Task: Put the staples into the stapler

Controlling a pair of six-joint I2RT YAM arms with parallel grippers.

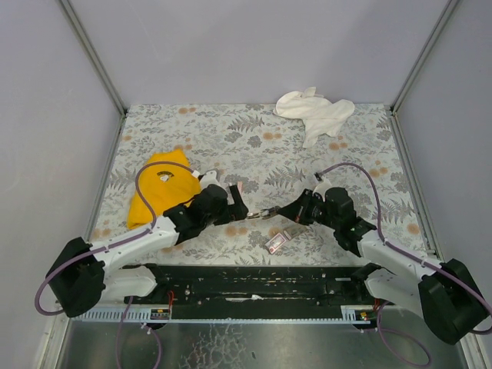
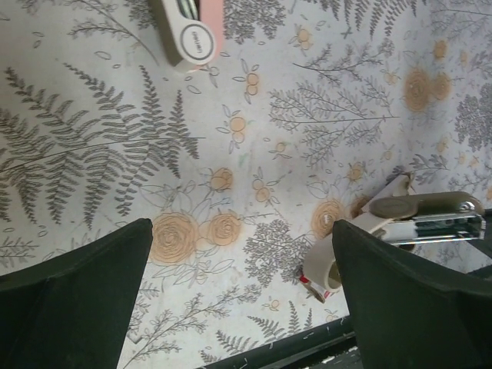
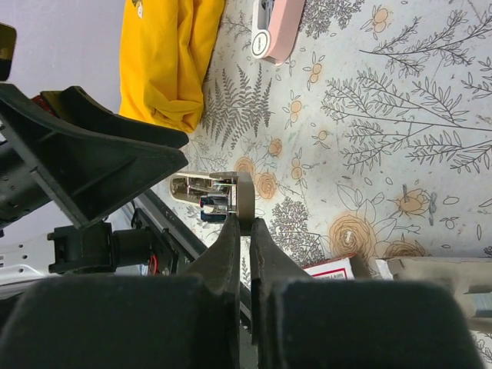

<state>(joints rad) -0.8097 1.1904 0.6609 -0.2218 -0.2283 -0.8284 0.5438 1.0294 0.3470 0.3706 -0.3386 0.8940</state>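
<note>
The pink stapler [image 1: 239,187] lies on the floral mat; it shows at the top of the left wrist view [image 2: 192,31] and of the right wrist view [image 3: 273,27]. The dark-red staple box [image 1: 277,242] lies nearer the arms, its red-and-white edge visible [image 2: 317,284] [image 3: 330,269]. My right gripper [image 1: 283,213] [image 3: 241,223] is shut on a small grey-beige piece with a silvery metal channel [image 3: 244,196] [image 2: 419,215], held well above the mat. My left gripper [image 1: 235,206] [image 2: 242,238] is open and empty, hovering over the mat to the left of that piece.
A yellow cloth [image 1: 161,192] [image 3: 169,54] lies at the left. A white cloth [image 1: 315,111] lies at the far right back. The black rail at the near edge [image 1: 254,280] runs between the arm bases. Walls enclose the mat on three sides.
</note>
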